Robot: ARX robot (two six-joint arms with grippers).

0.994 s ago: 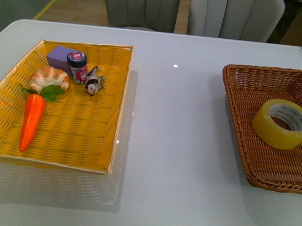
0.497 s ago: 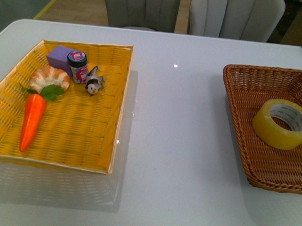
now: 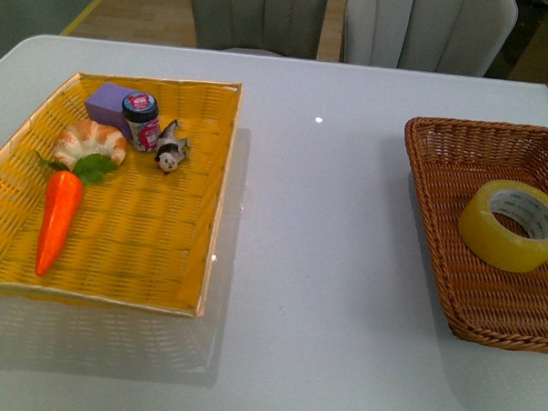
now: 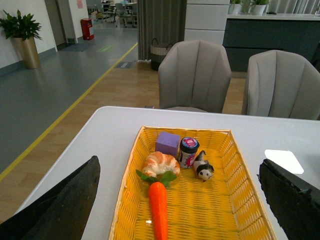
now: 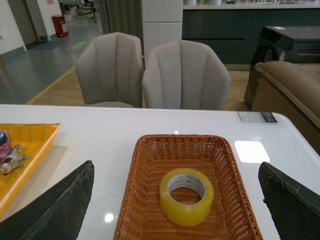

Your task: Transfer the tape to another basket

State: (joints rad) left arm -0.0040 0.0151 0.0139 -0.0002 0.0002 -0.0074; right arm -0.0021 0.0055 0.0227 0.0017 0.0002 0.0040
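The tape (image 3: 511,225) is lying flat inside the basket (image 3: 439,167). Both pincers are standing spread wide. Risk: the right gripper (image 5: 175,210) descending off-centre, catching the wicker wall and tipping the roll.

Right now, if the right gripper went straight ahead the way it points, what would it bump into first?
Probably the tape, lying flat in the brown basket. It sits midway between the open fingers in the right wrist view, though the depth is hard to judge.
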